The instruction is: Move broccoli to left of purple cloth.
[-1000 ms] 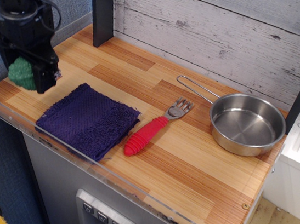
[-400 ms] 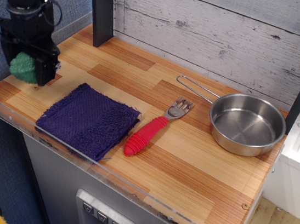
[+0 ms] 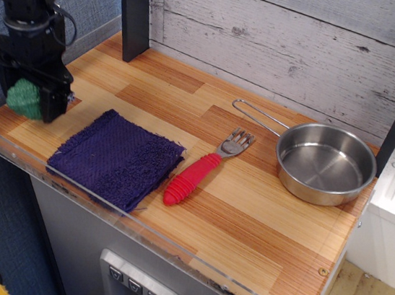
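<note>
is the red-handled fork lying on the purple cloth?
No. The red-handled metal fork lies on the bare wooden counter just right of the dark purple terry cloth, between it and the round steel pan.

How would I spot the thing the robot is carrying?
Start at the purple cloth on the wooden counter, then look left to the black gripper. The broccoli sits in it: a lumpy green ball, the only green thing there.
</note>
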`<state>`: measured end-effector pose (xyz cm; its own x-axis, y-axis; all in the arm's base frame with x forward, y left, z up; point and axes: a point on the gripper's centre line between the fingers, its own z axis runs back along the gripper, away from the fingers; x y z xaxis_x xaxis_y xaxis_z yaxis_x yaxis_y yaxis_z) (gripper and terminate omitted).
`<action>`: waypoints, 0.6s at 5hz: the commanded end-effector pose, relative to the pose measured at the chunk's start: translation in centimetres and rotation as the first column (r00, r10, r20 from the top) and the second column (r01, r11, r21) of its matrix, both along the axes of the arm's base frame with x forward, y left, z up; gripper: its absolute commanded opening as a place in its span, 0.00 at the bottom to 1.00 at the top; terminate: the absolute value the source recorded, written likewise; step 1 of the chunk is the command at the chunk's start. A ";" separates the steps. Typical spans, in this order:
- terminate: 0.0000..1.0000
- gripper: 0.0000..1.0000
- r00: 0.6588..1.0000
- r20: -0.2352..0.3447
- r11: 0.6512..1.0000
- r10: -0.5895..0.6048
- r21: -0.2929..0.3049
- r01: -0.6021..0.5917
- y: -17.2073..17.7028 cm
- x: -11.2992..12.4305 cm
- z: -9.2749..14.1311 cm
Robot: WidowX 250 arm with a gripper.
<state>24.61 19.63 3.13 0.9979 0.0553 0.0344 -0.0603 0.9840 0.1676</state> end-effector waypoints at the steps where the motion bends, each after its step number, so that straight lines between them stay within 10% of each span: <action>1: 0.00 0.00 1.000 -0.002 1.000 0.018 -0.013 -0.018 0.3 -0.8 0.3; 2: 0.00 1.00 0.999 -0.009 0.998 0.054 -0.043 -0.054 0.4 -0.8 -0.1; 3: 0.00 1.00 0.998 -0.005 0.997 0.061 -0.040 -0.061 0.0 -0.7 0.2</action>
<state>24.37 19.87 1.50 0.9920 0.1260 0.0008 -0.1253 0.9859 0.1112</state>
